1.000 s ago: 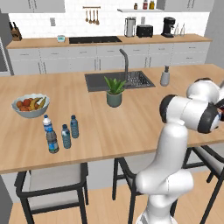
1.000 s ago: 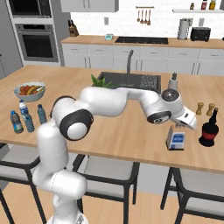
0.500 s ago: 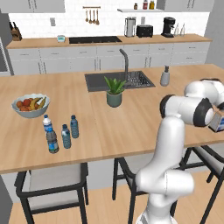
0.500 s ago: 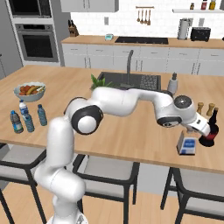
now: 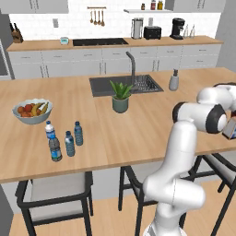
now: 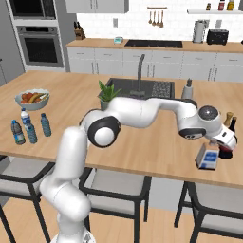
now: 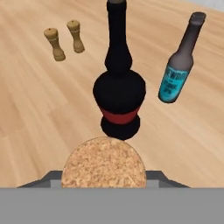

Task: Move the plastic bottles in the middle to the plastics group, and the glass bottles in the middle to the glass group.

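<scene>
The wooden island counter [image 6: 156, 147] carries everything. The white arm [image 6: 142, 111] reaches to its far right end, where the gripper [image 6: 219, 146] hangs over a cork-topped bottle with a blue label [image 6: 208, 157]. In the hand view its round cork [image 7: 103, 162] lies right where the jaws rise and hides them, so I cannot tell whether they grip it. Just beyond stand a black bulbous bottle [image 7: 119, 94] and a brown beer bottle [image 7: 177, 65]. Four blue-capped plastic bottles [image 5: 69, 144] cluster far off at the left end. Two wooden shakers [image 7: 65, 39] stand near the black bottle.
</scene>
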You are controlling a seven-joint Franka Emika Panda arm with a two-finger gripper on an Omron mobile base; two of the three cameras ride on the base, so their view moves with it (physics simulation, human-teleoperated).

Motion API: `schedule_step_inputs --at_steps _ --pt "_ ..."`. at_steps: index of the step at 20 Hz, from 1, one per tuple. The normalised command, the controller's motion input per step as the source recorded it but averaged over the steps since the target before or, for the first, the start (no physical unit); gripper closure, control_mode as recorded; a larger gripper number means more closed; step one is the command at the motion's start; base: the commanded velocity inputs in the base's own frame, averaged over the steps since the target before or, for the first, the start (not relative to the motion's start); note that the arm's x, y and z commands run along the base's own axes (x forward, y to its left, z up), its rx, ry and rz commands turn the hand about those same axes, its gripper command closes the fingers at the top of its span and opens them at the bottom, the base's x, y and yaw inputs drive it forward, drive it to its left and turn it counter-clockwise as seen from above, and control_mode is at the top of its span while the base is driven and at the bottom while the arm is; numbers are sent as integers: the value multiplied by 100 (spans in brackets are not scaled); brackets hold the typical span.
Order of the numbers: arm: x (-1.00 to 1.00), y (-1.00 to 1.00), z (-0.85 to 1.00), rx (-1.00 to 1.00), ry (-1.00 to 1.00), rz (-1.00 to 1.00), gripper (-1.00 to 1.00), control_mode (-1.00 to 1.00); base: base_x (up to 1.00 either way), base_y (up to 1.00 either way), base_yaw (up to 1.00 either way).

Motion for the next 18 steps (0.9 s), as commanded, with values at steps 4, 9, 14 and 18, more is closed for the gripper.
schedule_step_inputs --at_steps 4,9,14,18 --pt "4 -9 -11 0 0 -4 100 -100 0 0 0" --pt "0 0 -5 0 0 -6 -100 -100 0 0 0" --pt "-9 0 0 -1 0 -5 -100 -100 0 0 0" --pt "-10 12 0 -3 0 -8 -100 -100 0 0 0"
